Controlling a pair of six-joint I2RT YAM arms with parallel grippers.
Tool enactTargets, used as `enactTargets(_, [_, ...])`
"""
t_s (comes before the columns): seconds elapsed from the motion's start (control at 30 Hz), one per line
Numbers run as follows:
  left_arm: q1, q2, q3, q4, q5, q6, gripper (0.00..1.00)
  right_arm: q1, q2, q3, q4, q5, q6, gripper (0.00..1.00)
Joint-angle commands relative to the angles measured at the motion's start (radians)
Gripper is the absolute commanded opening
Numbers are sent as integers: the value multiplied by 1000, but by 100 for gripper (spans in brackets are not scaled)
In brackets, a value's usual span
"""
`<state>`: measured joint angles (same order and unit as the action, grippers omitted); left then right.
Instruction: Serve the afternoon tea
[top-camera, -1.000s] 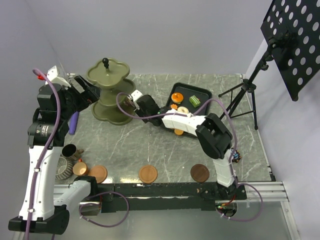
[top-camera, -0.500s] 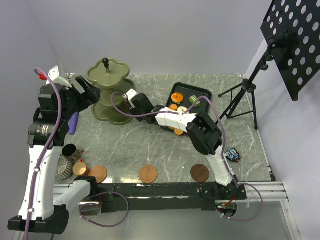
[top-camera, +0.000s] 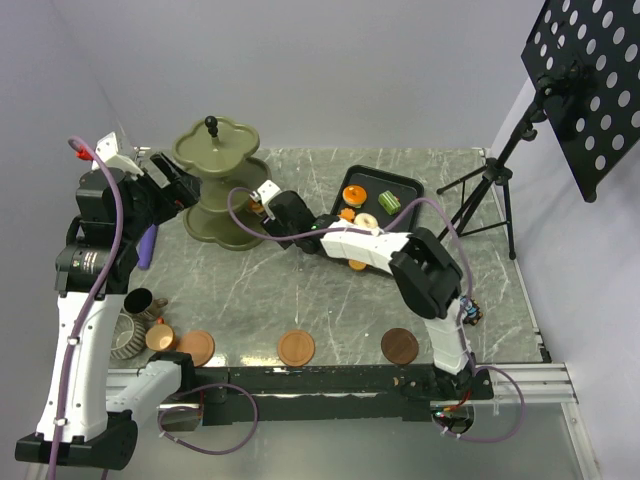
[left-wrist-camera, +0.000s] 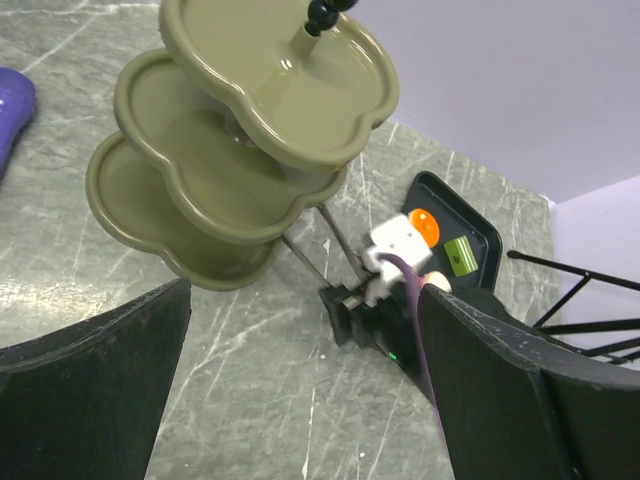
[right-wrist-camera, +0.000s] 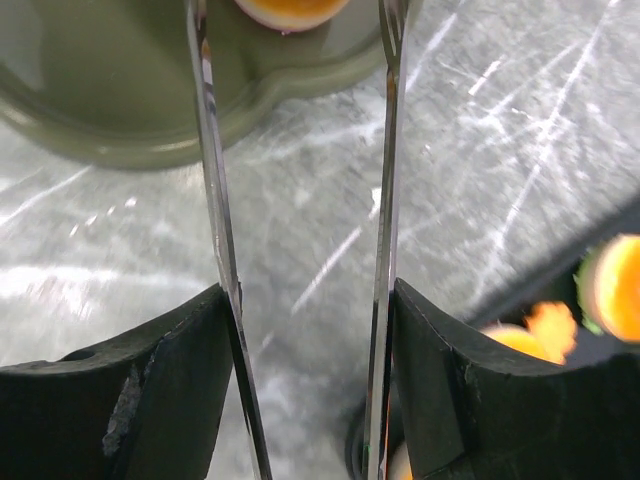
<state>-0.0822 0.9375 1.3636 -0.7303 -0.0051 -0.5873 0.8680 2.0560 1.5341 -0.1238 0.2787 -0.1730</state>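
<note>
Left edge: we note three cups (top-camera: 130, 335) clustered, saucers (top-camera: 296, 348) in row along near edge. Left gripper (left-wrist-camera: 303, 292) fingers wide apart, nothing between them, near olive-green stand (top-camera: 218, 180). Right gripper (right-wrist-camera: 305, 295) clamped on metal tongs (right-wrist-camera: 385, 200). Tong arms spread either side of orange pastry (right-wrist-camera: 290, 8), which lies on stand's lowest tier. Other pastries (top-camera: 354, 195) sit on black tray (top-camera: 408, 188), far right.

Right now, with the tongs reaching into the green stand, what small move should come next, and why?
Probably draw the metal tongs back toward the black tray: their arms stand spread, and the orange pastry lies on the stand's bottom tier, clear of both.
</note>
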Motion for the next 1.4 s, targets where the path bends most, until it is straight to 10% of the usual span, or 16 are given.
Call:
enactTargets(0.0, [-2, -28, 6, 35, -53, 9, 100, 14, -166, -37, 10, 22, 24, 66])
enactTargets(0.7, [-43, -85, -63, 86, -121, 61, 100, -6, -661, -379, -442, 160, 317, 62])
enactTargets(1.37, [-71, -82, -54, 78, -121, 64, 100, -442, -588, -192, -746, -274, 303, 62])
